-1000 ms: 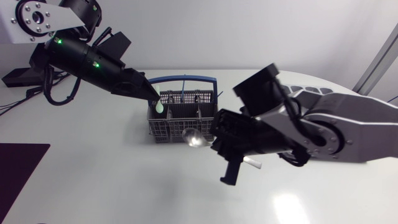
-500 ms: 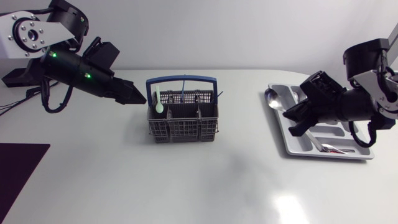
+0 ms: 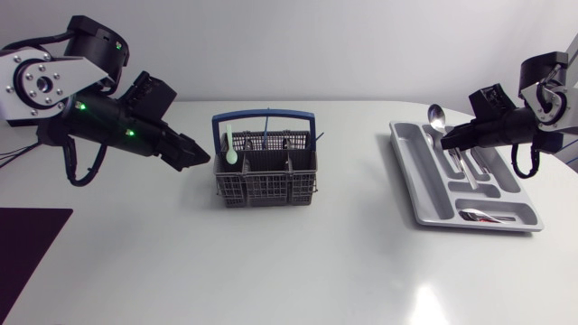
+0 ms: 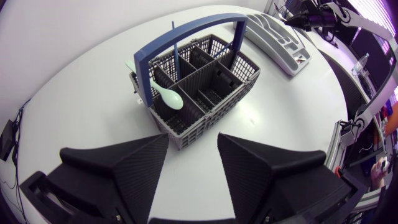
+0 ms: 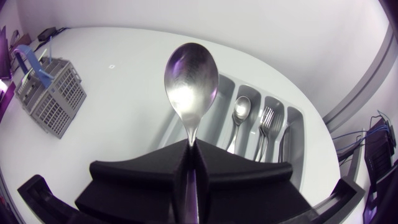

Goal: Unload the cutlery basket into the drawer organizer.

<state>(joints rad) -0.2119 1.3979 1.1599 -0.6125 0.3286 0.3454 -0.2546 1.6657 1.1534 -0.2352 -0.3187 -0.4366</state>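
The grey cutlery basket [image 3: 267, 177] with a blue handle stands mid-table. It holds a pale green spoon [image 3: 231, 150] and a thin blue utensil [image 3: 267, 125]. My left gripper [image 3: 197, 154] hovers just left of the basket, open and empty; in the left wrist view [image 4: 191, 163] the basket [image 4: 205, 87] and the green spoon [image 4: 169, 97] lie right ahead of it. My right gripper [image 3: 449, 138] is shut on a metal spoon [image 3: 435, 115] over the far left part of the grey drawer organizer [image 3: 424, 200]. That spoon [image 5: 191, 81] sticks up from the right gripper [image 5: 191, 163].
The organizer [image 5: 297, 158] holds a spoon [image 5: 241, 108] and a fork [image 5: 268, 118] in its slots, with more cutlery [image 3: 486, 216] at its near end. In the right wrist view the basket [image 5: 50, 92] is far off beside the gripper. The table's rounded edge curves behind the organizer.
My right arm has swung from beside the basket to above the organizer, carrying the metal spoon. My left gripper has drawn back from the basket's rim and dropped a little lower.
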